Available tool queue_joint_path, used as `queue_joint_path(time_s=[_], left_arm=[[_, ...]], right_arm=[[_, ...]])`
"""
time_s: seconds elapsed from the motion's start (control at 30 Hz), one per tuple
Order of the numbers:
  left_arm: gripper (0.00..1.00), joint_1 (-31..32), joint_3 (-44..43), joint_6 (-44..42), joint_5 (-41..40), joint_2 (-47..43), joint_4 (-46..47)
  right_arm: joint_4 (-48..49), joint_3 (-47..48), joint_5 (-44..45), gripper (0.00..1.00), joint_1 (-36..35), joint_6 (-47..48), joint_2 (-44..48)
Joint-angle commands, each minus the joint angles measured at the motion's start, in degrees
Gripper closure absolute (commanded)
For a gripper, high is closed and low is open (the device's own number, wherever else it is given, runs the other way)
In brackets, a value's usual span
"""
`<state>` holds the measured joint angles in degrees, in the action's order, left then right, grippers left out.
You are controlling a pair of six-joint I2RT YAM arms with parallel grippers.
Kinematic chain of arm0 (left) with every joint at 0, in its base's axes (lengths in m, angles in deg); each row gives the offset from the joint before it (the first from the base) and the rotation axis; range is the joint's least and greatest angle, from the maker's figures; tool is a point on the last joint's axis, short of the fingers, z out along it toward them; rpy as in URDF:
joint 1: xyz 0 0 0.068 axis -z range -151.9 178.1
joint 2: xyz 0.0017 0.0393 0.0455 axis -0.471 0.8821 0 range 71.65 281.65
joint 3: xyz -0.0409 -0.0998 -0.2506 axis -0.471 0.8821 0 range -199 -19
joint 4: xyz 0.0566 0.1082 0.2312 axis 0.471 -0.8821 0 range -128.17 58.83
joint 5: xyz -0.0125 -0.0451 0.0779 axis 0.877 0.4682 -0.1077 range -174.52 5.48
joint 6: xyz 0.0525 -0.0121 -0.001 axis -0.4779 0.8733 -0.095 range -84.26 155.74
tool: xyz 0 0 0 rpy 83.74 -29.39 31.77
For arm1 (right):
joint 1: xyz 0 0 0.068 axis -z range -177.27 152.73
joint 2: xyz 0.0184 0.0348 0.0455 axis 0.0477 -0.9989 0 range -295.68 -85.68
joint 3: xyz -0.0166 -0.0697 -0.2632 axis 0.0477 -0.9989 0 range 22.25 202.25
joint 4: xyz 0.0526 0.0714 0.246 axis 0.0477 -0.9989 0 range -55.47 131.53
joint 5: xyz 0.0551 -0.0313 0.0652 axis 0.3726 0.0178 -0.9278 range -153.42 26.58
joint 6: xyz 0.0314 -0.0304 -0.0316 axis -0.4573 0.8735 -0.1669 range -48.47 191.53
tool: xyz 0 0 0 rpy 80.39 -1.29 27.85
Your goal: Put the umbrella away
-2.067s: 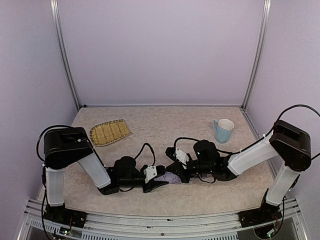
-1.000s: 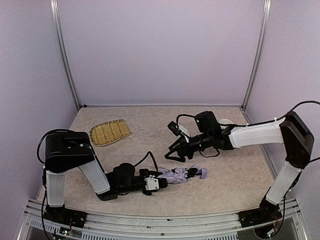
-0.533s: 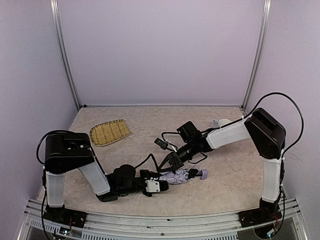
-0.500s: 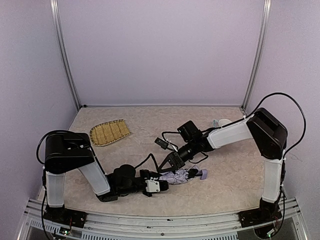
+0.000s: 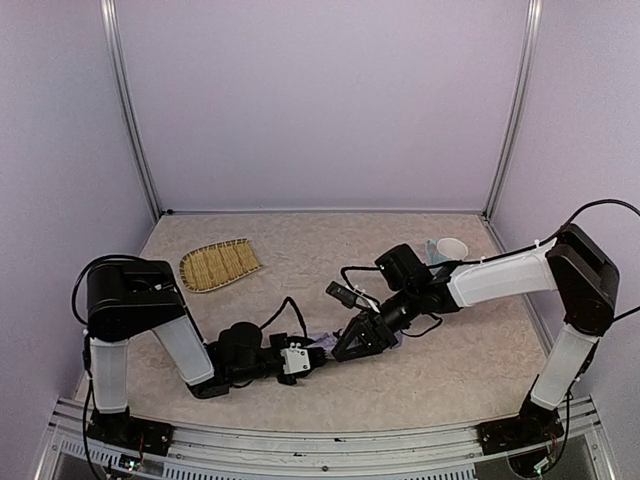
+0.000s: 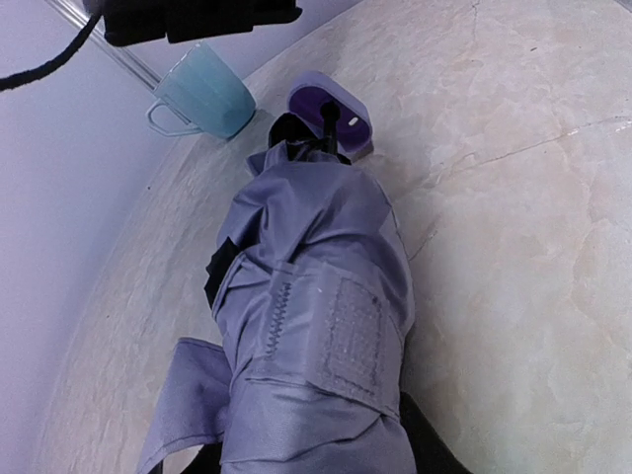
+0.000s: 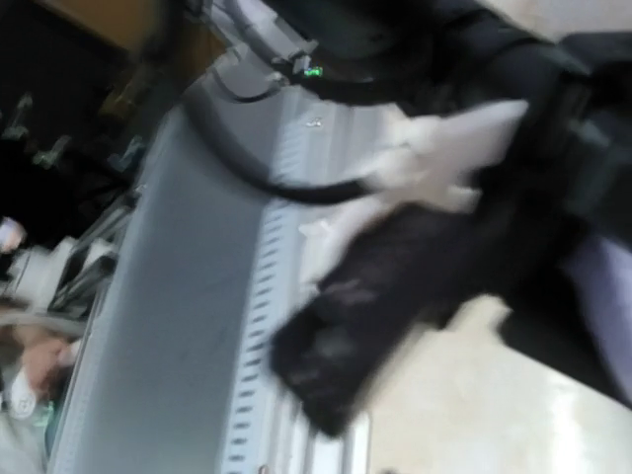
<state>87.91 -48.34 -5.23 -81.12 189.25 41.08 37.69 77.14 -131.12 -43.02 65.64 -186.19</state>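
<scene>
The umbrella (image 6: 311,296) is folded into a pale lavender bundle with a Velcro strap, and it lies on the table. Its small lavender handle (image 6: 331,109) points away from my left gripper (image 6: 306,459), which is shut on the bundle's near end. From above, only a sliver of the umbrella (image 5: 320,345) shows between the two grippers. My right gripper (image 5: 357,340) hangs over the umbrella's handle end and covers it. The right wrist view is blurred, so how its jaws stand is unclear. In the left wrist view nothing grips the handle.
A woven straw tray (image 5: 220,264) lies at the back left. A pale blue cup (image 5: 447,250) stands at the back right, partly behind the right arm; the cup (image 6: 202,94) also shows beyond the handle. The metal rail (image 5: 320,440) runs along the table's near edge.
My right arm has shifted and risen, so its gripper now sits over the umbrella's handle end. The left gripper keeps its hold, and the umbrella has barely shifted.
</scene>
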Motion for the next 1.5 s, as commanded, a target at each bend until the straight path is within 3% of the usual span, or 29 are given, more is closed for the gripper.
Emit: queue_joint_path(time_s=[0.0,0.1,0.23,0.47,0.67,0.93,1.07,1.2,1.37,1.47], left_arm=[[1.0,3.3,1.7,-6.6,-4.3,-0.6,-3.6],[1.0,6.9,1.1,-13.4,-11.6,0.0,-5.0],[1.0,9.6,1.4,-19.0,-18.7,-0.3,-5.8],[1.0,13.9,1.5,-33.2,-30.1,-4.4,-5.7],[1.0,14.4,0.6,-40.8,-33.1,-3.6,-7.0],[1.0,15.0,-0.2,-41.0,-33.5,-2.4,-7.5],[1.0,15.1,-0.5,-39.8,-33.0,-2.7,-8.7],[1.0,14.8,-0.6,-35.6,-32.0,-3.3,-11.1],[1.0,14.0,0.2,-29.7,-30.0,-3.9,-12.8],[1.0,13.2,0.5,-25.4,-28.4,-4.6,-13.2]], right_arm=[[-0.5,1.1,11.8,0.65,2.0,-4.0,1.3],[-0.1,4.0,14.3,0.55,4.7,-8.7,-0.9],[-4.4,7.2,23.7,0.46,3.5,-3.6,-1.7],[-5.6,7.4,20.7,0.37,0.5,2.1,-3.1],[-3.4,6.7,16.7,0.39,-1.6,4.7,-3.4],[-1.1,8.1,13.0,0.41,-5.1,6.4,-6.0],[-0.5,10.5,11.3,0.5,-5.9,8.4,-7.0],[-1.8,11.8,10.6,0.77,-6.4,10.1,-8.5],[-4.5,10.1,9.5,1.0,-6.3,12.3,-7.3],[-4.8,8.0,9.7,1.0,-6.3,13.3,-4.6]])
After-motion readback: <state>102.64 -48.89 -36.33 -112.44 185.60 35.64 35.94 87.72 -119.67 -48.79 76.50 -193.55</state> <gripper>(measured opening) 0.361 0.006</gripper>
